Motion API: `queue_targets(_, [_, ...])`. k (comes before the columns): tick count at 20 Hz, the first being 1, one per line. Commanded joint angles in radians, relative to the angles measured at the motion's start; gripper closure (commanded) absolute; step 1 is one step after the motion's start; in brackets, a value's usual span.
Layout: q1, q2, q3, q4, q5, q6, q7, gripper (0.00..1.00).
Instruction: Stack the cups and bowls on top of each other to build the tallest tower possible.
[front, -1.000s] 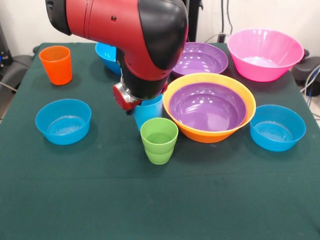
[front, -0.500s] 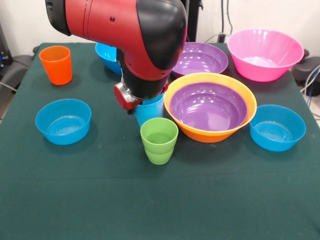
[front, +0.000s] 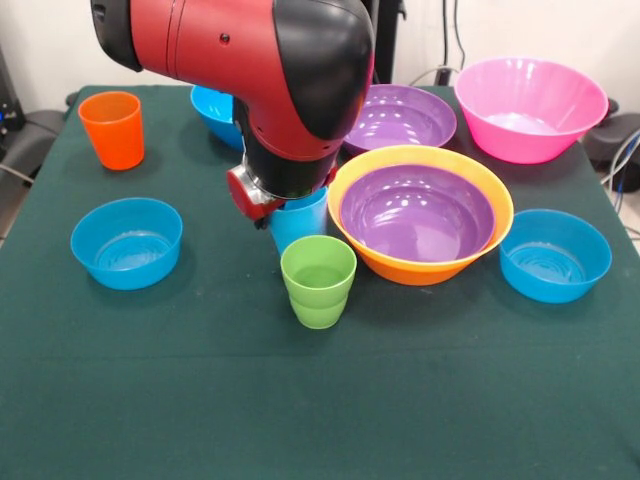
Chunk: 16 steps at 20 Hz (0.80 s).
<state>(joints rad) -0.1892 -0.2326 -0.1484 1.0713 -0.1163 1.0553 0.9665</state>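
Whether the gripper (front: 272, 214) is clasping anything I cannot tell, the red arm (front: 250, 60) is hiding it, but it is staying almost motionless over the light blue cup (front: 302, 222) just behind the green cup (front: 318, 280), probably already gripping it.

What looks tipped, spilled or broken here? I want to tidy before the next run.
Nothing stands out. The green cup, orange cup and every bowl sit upright; one purple bowl rests inside the orange-yellow bowl.
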Motion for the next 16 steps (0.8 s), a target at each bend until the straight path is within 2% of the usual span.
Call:
queue_targets(1, [0.019, 0.017, 0.061, 0.035, -0.018, 0.004, 0.134, 1.0])
queue_targets(15, [0.022, 0.014, 0.055, 0.044, -0.016, -0.012, 0.137, 1.0])
queue_targets(16, [0.022, 0.015, 0.055, 0.044, -0.015, -0.011, 0.135, 0.0])
